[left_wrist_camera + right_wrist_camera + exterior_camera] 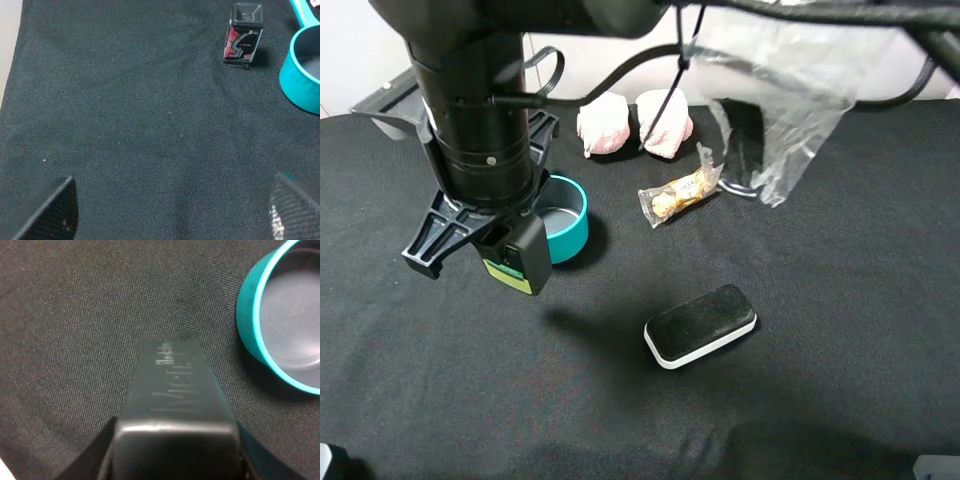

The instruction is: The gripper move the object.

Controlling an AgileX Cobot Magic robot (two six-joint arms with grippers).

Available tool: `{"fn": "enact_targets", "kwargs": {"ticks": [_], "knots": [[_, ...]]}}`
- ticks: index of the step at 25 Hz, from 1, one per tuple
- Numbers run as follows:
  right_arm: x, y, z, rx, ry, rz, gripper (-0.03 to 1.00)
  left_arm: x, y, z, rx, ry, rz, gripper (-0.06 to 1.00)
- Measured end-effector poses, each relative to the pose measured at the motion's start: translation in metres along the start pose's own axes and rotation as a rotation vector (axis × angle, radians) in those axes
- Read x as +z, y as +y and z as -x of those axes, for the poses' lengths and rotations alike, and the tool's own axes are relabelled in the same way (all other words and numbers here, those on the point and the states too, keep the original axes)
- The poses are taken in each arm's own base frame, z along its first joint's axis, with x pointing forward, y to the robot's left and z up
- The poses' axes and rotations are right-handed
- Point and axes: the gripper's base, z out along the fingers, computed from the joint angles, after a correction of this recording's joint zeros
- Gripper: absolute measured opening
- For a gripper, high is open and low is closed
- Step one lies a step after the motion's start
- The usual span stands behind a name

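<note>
cloth (820, 380) in black lies under everything. the right gripper (510, 246) is clamped on the object (522, 260), held just beside the teal cup (567, 215); its long axis runs down toward the cloth, labelled end lowest, seemingly lifted clear.

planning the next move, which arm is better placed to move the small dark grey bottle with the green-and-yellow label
Right. The right gripper is shut on the dark grey rectangular bottle, beside the teal round cup. The left gripper is open, empty, over bare black cloth.
</note>
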Motion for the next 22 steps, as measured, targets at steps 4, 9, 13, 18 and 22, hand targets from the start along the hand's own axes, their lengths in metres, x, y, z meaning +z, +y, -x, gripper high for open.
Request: {"fn": "enact_targets", "kwargs": {"ticks": [4, 9, 13, 18, 22], "knots": [[0.006, 0.0, 0.002, -0.007, -0.01, -0.001, 0.29, 0.0, 0.0, 0.0, 0.0, 0.0, 0.0, 0.76], [0.006, -0.001, 0.005, -0.02, -0.038, -0.007, 0.29, 0.0, 0.0, 0.0, 0.0, 0.0, 0.0, 0.76], [0.012, -0.001, 0.006, -0.023, -0.031, -0.011, 0.29, 0.0, 0.0, 0.0, 0.0, 0.0, 0.0, 0.76], [0.016, -0.002, 0.006, -0.025, -0.031, -0.011, 0.29, 0.0, 0.0, 0.0, 0.0, 0.0, 0.0, 0.76], [0.017, -0.002, 0.007, -0.027, -0.034, -0.015, 0.29, 0.0, 0.0, 0.0, 0.0, 0.0, 0.0, 0.76]]}}
